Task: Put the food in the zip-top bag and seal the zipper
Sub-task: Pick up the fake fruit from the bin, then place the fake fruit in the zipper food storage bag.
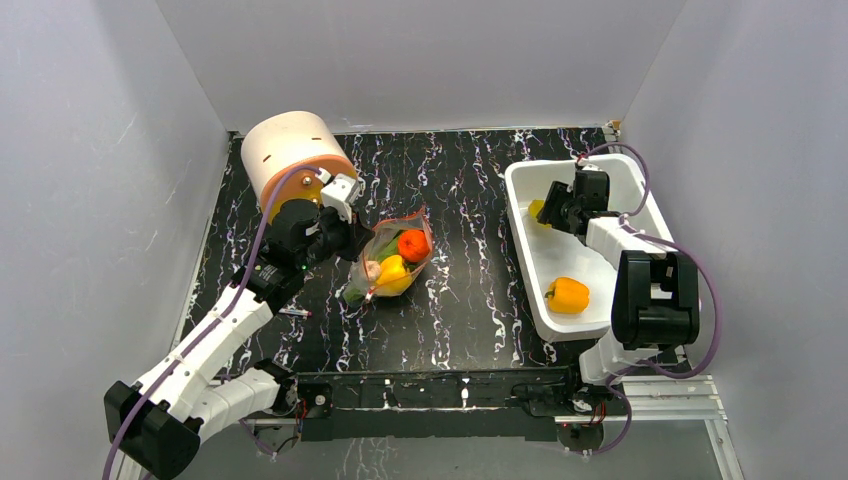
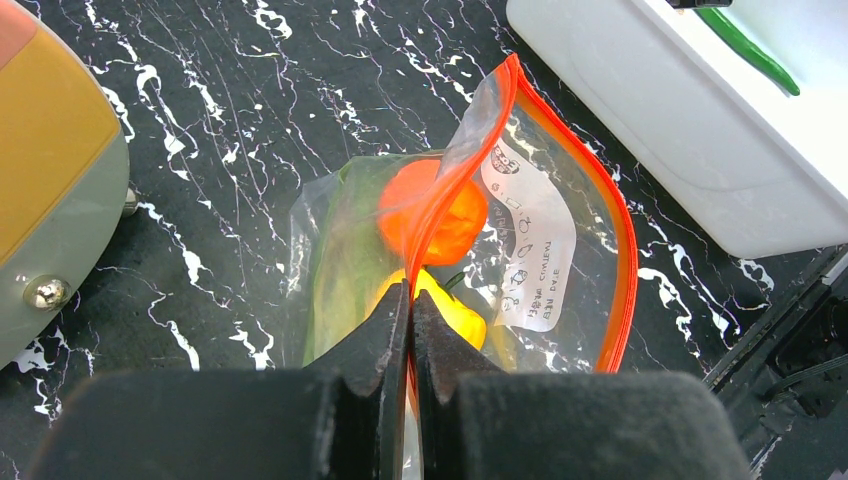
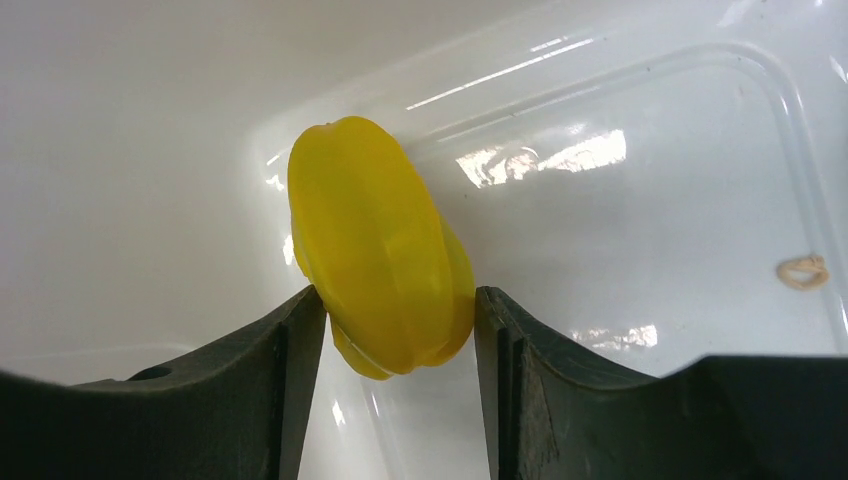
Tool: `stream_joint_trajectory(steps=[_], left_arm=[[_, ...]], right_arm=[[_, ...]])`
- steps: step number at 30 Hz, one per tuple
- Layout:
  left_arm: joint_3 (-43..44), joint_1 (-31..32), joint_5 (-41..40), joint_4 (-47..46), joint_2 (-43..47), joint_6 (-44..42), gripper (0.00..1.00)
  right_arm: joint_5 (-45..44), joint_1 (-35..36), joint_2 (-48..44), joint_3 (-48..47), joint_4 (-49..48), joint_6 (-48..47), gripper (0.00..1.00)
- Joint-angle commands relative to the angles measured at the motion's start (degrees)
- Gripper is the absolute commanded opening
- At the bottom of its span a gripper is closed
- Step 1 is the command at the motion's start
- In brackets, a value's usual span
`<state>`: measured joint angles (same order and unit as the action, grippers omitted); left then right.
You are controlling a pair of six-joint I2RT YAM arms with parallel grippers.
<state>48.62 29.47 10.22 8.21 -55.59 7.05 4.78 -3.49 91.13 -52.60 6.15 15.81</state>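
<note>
The zip-top bag (image 1: pixel 398 258) lies on the black marble table with its mouth standing up. My left gripper (image 2: pixel 411 300) is shut on the red-orange zipper (image 2: pixel 452 180) at the left edge of the mouth. Inside the bag are an orange-red fruit (image 2: pixel 440 212), a yellow pepper (image 2: pixel 458 314) and a green pod (image 2: pixel 338 262). My right gripper (image 3: pixel 398 310) is down in the white tub (image 1: pixel 522 215), both fingertips touching the sides of a small yellow lemon-like piece (image 3: pixel 375 250). Another yellow pepper (image 1: pixel 567 294) lies at the tub's near end.
A round cream and orange canister (image 1: pixel 293 155) stands at the back left, close behind my left wrist. A green pod (image 2: pixel 745 45) shows in the tub in the left wrist view. A small beige scrap (image 3: pixel 802 270) sits on the tub floor. Grey walls enclose the table.
</note>
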Motion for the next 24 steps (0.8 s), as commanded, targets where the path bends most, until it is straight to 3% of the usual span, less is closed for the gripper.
stream_joint_trajectory(steps=[1, 8, 14, 24], left_arm=[[-0.88, 0.14, -0.05, -0.96, 1.80, -0.56, 0.00], [-0.47, 0.10, 1.02, -1.45, 1.29, 0.53, 0.00], [-0.73, 0.14, 1.87, -3.48, 1.48, 2.30, 0.00], [3.15, 0.12, 0.36, -2.07, -3.31, 6.34, 0.00]], right_arm=[[-5.45, -0.09, -4.30, -2.15, 3.67, 1.78, 0.46], [-8.72, 0.00, -11.20, -4.56, 11.00, 2.01, 0.45], [-6.46, 1.59, -17.83, -6.87, 14.28, 2.41, 0.43], [-12.29, 17.05, -23.63, -14.71, 17.88, -0.36, 0.45]])
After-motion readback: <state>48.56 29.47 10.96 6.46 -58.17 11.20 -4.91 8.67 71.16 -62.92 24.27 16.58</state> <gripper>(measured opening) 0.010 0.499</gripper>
